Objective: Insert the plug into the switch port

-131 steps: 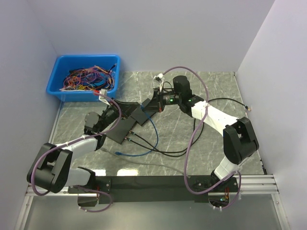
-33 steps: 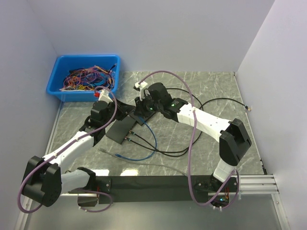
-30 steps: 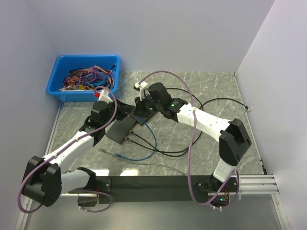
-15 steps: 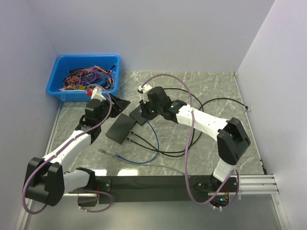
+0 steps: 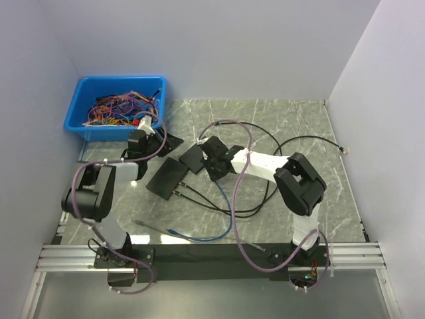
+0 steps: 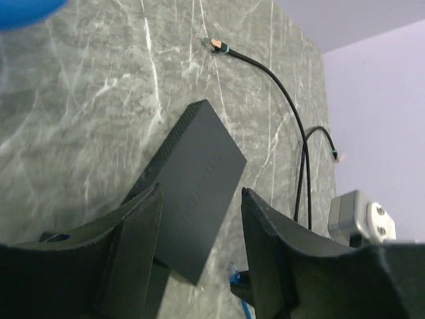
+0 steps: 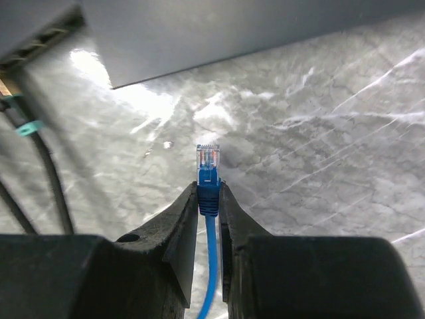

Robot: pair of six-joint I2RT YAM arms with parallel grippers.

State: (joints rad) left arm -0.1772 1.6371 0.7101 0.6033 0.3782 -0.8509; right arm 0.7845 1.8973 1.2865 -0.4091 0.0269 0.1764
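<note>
The grey, white-veined marble worktop (image 5: 292, 126) fills the middle of the top view. A blue plastic bin (image 5: 119, 79) of tangled coloured wires sits at upper left. A matte black rectangular switch box (image 6: 199, 176), one side finely perforated, shows between the widely spread fingers of the left gripper (image 6: 200, 194). At the centre of the right wrist view, the right gripper (image 7: 208, 196) has its fingers pinched on the blue boot of the clear plug (image 7: 208, 157). The plug sits apart from the switch edge at the top of the frame, and the ports there are hard to make out.
</note>
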